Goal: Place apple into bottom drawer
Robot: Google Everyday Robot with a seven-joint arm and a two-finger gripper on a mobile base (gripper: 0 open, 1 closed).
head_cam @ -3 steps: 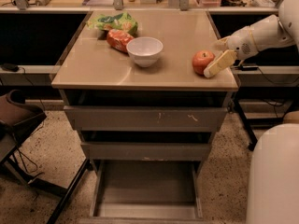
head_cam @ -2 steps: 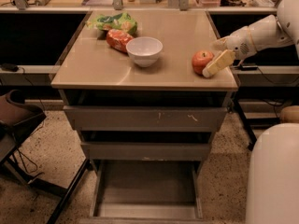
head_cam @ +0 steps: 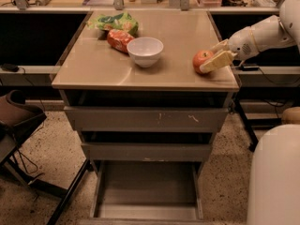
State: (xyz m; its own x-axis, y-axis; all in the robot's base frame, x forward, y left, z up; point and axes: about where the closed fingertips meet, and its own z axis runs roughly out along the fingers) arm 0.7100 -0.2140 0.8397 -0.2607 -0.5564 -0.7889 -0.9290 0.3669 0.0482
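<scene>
The red apple (head_cam: 200,60) sits on the tan cabinet top (head_cam: 117,69) near its right front corner. My gripper (head_cam: 208,60) reaches in from the right at tabletop height. Its two pale fingers (head_cam: 219,60) lie one on each side of the apple and are closing, not yet closed on it. The apple still rests on the surface. The bottom drawer (head_cam: 146,191) is pulled out below the cabinet, with a bare grey floor. The two upper drawers are closed.
A white bowl (head_cam: 145,51) stands mid-top, left of the apple. An orange-red snack bag (head_cam: 119,39) and a green bag (head_cam: 115,21) lie behind it. A dark chair (head_cam: 18,125) is at the left. A white robot body part (head_cam: 274,177) fills the lower right.
</scene>
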